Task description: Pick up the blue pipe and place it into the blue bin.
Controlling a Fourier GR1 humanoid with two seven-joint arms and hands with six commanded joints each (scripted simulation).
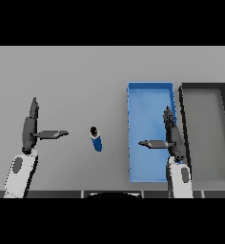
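A: Where does the blue pipe [96, 138] sit right now?

B: It lies on the grey tabletop [76, 76], just to the left of the blue bin [150, 86], not touching its wall. Nothing holds it. Its dark cap end points away from the robot, tilted a little left.

A: And the hands?

B: The right hand [170, 138] hovers over the blue bin's right side, fingers straight and pointing away, thumb stuck out toward the pipe. It holds nothing. The left hand [31, 128] is well to the left of the bin, farther from it than the pipe is, also with straight fingers and thumb out, empty.

A: So the pick hasn't begun. What worries you?

B: Mostly the reach. I'd guess the right hand has to cross the bin's left wall to get to the pipe; if it travels low, it could clip that rim. The pipe looks round and short, so an off-centre touch from straight fingers might roll it away from the bin instead of trapping it.

A: Anything about the drop?

B: There's a dark bin [205, 86] just right of the blue one, walls nearly side by side. A release carried too far right could land the pipe in the wrong one.
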